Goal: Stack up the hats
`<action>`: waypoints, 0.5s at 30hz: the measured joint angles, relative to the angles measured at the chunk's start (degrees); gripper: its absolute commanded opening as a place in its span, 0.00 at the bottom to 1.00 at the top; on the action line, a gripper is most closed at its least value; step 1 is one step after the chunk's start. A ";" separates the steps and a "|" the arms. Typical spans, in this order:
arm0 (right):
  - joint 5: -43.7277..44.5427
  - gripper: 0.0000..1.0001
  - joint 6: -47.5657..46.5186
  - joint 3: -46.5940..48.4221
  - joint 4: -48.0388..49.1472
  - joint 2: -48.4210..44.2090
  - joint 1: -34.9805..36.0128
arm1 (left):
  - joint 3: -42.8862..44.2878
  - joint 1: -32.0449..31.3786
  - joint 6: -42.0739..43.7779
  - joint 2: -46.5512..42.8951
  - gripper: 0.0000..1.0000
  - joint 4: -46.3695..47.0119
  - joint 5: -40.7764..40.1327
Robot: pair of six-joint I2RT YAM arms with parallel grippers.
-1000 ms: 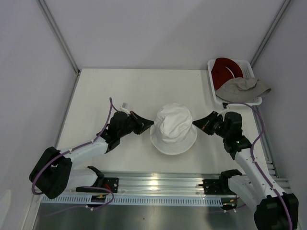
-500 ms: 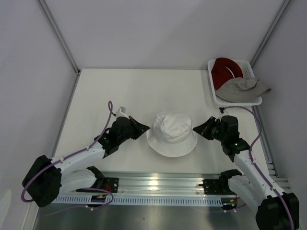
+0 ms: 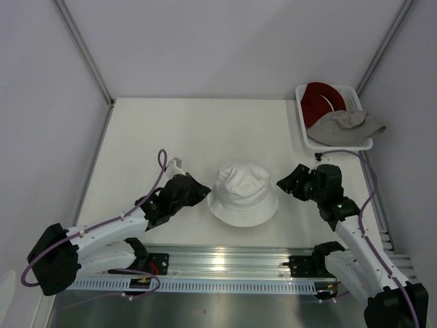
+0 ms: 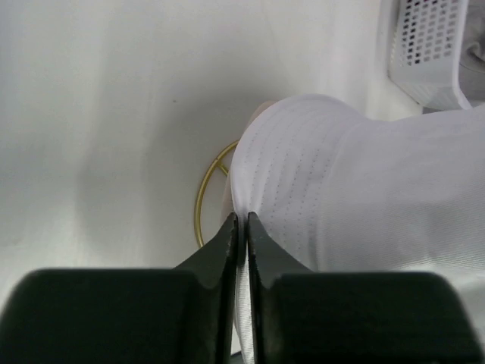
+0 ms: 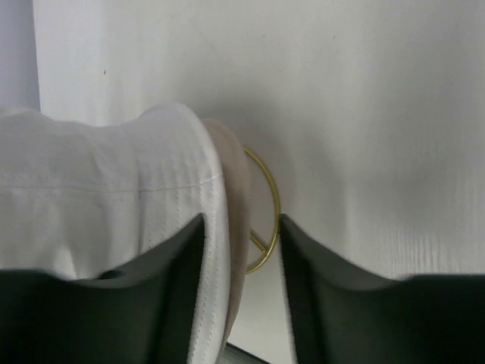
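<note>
White fabric bucket hat (image 3: 242, 193): frame centre, settled lower than a second ago. Wrist views alone reveal beige fabric hat (image 5: 236, 197) and gold wire ring (image 4: 198, 205) beneath. Left gripper (image 4: 241, 227) pinching white brim; right gripper (image 5: 241, 227) released.

Hat (image 3: 243, 193) mid-table (image 3: 150, 130) over stand (image 4: 203, 197); 2 hats (image 3: 319, 99) (image 3: 341, 124) in basket (image 3: 355, 92), back right.

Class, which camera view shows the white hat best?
Top external: the whole white hat, crown and brim, is visible. Left wrist shows brim fabric pinched in the shut left gripper; right wrist shows a brim section inside the open right gripper.
</note>
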 measured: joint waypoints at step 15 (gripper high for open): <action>18.01 0.99 -12.22 35.39 -2.45 18.47 -14.88 | 12.48 0.48 15.91 -21.97 1.00 -23.28 -14.60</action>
